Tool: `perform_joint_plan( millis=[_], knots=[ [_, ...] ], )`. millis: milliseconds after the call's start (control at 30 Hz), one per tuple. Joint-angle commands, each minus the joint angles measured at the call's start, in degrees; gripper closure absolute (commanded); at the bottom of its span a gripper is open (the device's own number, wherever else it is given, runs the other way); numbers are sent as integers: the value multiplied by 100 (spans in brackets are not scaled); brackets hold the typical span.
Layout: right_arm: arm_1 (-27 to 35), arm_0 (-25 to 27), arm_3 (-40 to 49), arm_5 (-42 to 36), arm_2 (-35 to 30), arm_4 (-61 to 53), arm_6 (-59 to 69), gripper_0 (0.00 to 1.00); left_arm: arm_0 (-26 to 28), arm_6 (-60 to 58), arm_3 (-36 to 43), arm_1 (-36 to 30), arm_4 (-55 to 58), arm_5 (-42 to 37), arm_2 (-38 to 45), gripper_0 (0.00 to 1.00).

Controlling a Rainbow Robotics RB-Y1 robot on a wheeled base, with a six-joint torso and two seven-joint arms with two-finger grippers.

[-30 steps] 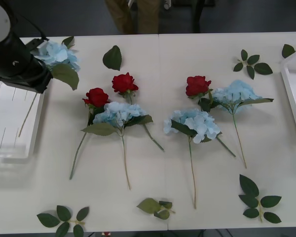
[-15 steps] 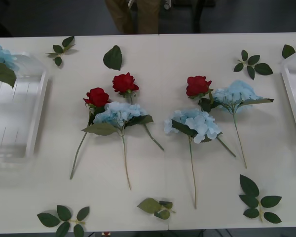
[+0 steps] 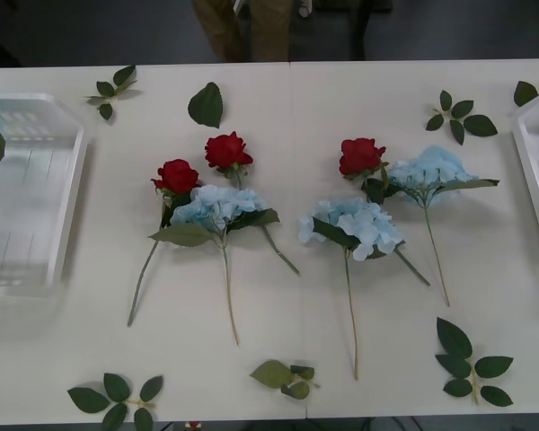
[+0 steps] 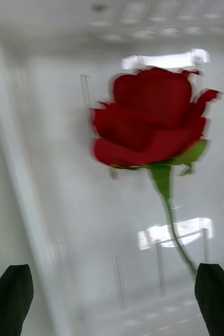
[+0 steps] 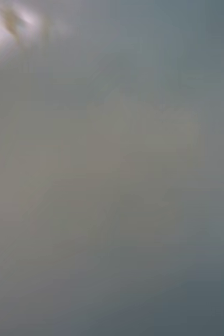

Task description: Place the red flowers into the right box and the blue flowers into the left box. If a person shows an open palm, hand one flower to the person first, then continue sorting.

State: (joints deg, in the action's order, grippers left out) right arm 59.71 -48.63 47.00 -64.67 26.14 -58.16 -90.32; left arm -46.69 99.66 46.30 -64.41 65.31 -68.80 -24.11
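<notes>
Three red roses, three blue hydrangeas mid-table, fourth perhaps boxed.

My left wrist camera gives me a smooth grey-blue haze — no edges and no shapes I can tell apart. Up toward eleven o'clock there is a pale, whitish-pink glow with a small darker smudge inside it, and I cannot tell what either one is. From there the tone darkens gradually toward five o'clock, where it turns a deeper slate grey. The middle looks slightly warmer and duller — still without any outline.
</notes>
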Motion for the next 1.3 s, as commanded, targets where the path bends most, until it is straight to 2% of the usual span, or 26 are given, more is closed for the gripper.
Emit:
perform_joint_plan(
  millis=[33,167,200,233,300,400,467,600,700,867,1000,1200,1300],
  knots=[
    [884,310,1250,-204,-153,-1215,-241,11,73,300,72,-142,-27,69,134,9],
    [1447,1356,2498,614,-153,-2103,-285,11,82,318,72,-142,17,69,134,7],
    [1640,1883,2929,1194,-162,-2384,-285,10,82,318,63,-142,17,51,134,7],
    [1693,2094,3087,1449,-162,-2481,-294,11,82,309,63,-134,25,42,134,7],
    [1825,3061,3649,2688,-162,-2762,-355,11,73,256,72,-107,-1,-89,134,7],
    [1842,4080,4177,4138,-162,-2806,-566,10,-77,159,72,-37,-54,-415,134,7],
    [1675,4467,4317,4551,-162,-2797,-751,10,-261,-16,81,51,-80,-792,125,7],
    [1236,4520,4282,4577,-162,-2789,-1067,11,-507,-500,458,262,-115,-1478,134,7],
    [831,4414,4238,4560,-153,-2789,-1190,11,-507,-1238,1109,491,-274,-1856,125,7],
    [163,3790,3843,3953,-162,-2639,-1217,10,-446,-2662,2392,1176,-994,-2489,125,7],
    [-144,3342,3456,3505,-162,-2481,-1199,11,-446,-3427,2999,1835,-1513,-2752,134,7],
    [-417,2824,3122,2943,-162,-1980,-1050,11,-446,-3567,3122,2486,-1653,-2673,99,7],
    [-575,2595,2946,2784,-162,-1927,-1032,10,-455,-3585,3139,2626,-1741,-2524,-235,7]
  ],
)
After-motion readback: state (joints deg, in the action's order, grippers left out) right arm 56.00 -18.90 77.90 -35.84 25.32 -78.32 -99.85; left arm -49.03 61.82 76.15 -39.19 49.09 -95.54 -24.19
